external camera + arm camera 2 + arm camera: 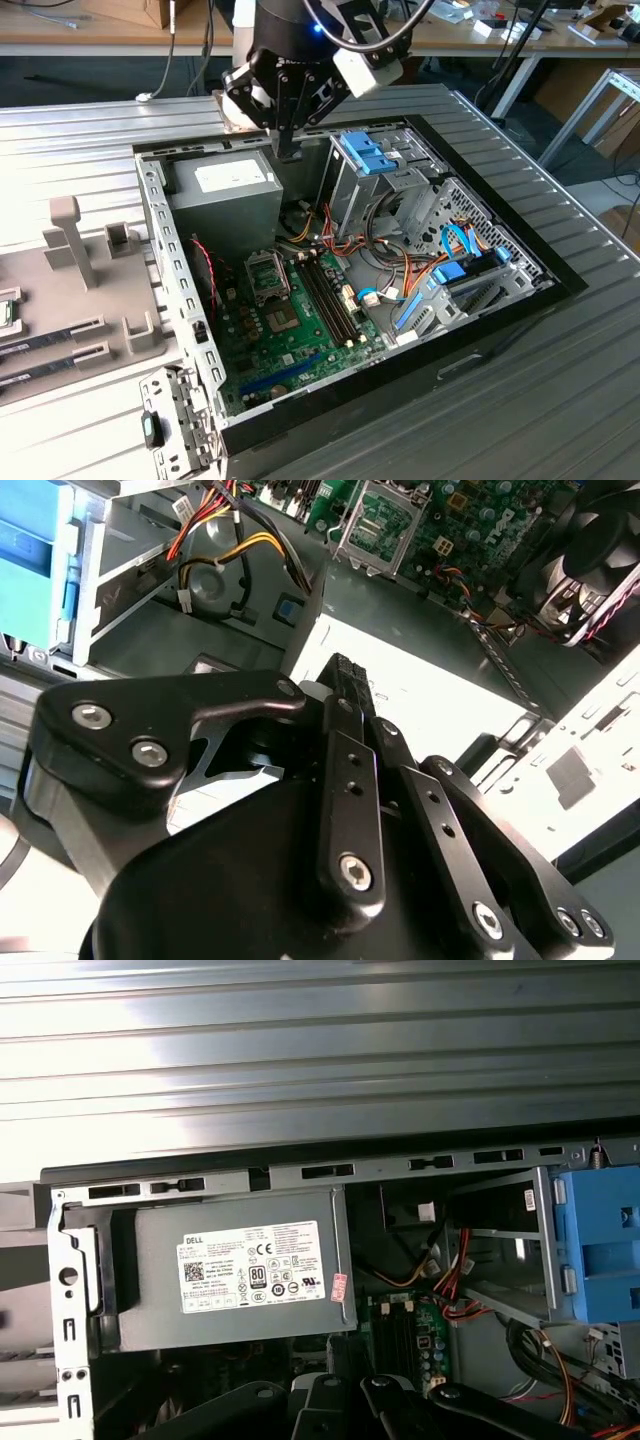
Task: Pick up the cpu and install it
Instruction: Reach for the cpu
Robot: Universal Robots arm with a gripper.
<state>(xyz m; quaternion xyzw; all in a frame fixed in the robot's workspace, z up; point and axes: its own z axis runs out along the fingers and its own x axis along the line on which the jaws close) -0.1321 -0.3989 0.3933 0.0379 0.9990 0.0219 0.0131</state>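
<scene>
Your claw (pixel 288 150) is up in the upper middle of the exterior view. Its fingers are pressed together into one dark tip, with nothing visible between them. The second wrist view shows the same thing, fingertips (pixel 345 685) pinched tight against each other.

It hangs over the far side of the lidless PC case (pixel 150 200), just beside the grey power supply (pixel 225 195). The first wrist view has that power supply (pixel 235 1280) dead ahead too. Further down the exterior frame is the green motherboard (pixel 300 350), with the silver socket frame (pixel 268 272) near the centre.

The cpu (pixel 6 312) looks to be well apart from all that. It's a little silver-grey square with a green rim, cut off by the exterior view's left edge. It lies on the pale tray (pixel 40 290), just above two memory sticks (pixel 50 333).
</scene>
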